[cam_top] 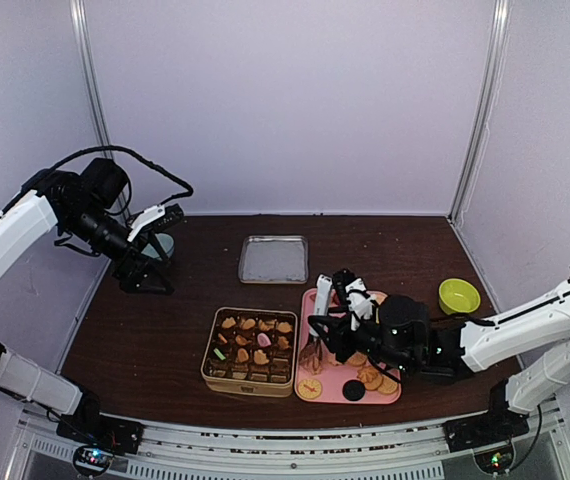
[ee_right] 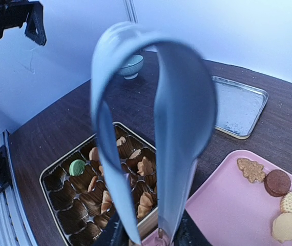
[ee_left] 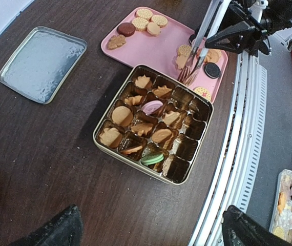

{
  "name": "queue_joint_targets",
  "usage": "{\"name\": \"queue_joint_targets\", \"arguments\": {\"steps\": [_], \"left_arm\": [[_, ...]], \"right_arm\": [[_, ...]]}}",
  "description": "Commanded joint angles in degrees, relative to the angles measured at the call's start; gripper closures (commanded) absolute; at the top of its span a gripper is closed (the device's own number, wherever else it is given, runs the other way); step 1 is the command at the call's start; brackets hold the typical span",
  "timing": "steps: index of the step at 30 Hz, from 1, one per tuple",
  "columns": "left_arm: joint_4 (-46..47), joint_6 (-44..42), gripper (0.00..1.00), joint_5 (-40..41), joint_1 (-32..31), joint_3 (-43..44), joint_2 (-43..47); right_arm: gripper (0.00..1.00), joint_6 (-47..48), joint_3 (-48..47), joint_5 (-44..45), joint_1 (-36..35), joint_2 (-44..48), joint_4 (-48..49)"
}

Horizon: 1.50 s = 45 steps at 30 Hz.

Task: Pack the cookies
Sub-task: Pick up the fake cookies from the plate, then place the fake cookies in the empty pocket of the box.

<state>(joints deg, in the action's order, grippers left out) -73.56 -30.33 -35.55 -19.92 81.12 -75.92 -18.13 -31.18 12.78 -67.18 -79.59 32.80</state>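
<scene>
**mike_r:** Dark wooden table [cam_top: 165, 340], pale walls all round. So which bit of the packing is this?

**jo_bots:** Picking up, I'd say. Right gripper [cam_top: 343, 305] is clamped on the tongs [ee_left: 202, 36], with the tips down among the cookies [ee_left: 184, 54] at the left end of the pink tray [ee_left: 156, 46]. Can't tell if one's pinched yet. Left gripper [cam_top: 148, 272] hangs wide open at far left, well apart.

**mike_r:** Next?

**jo_bots:** Probably nip one, lift, then swing left over the tin [ee_left: 97, 138]. Its near row looks mostly bare.
</scene>
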Motion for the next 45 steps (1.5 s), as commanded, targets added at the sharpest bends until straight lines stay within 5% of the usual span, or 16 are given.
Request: {"name": "queue_joint_targets", "arguments": {"steps": [1,7,15,26,45], "left_arm": [[-0.3,-0.1,0.02,-0.3,0.5,1.5,0.2],[-0.4,-0.2,0.02,-0.5,0.4,1.2,0.4],[-0.3,-1.0,0.03,0.5,0.6,0.0,1.1],[0.8,0.6,0.02,1.6,5.7,-2.8,1.6],[1.2,0.9,0.02,2.2,6.3,-3.9,2.0]], "right_arm": [[0.8,-2.8,1.3,1.3,-0.5,3.2,-3.2],[1.0,-4.1,0.1,2.3,-0.5,7.3,-5.8],[1.0,1.1,-7.8,1.8,-0.6,10.6,-10.4],[1.0,7.2,-20.9,-0.1,-2.0,-2.8,-10.6],[0.89,6.6,-21.9,0.6,-3.6,-8.0,-10.1]]}}
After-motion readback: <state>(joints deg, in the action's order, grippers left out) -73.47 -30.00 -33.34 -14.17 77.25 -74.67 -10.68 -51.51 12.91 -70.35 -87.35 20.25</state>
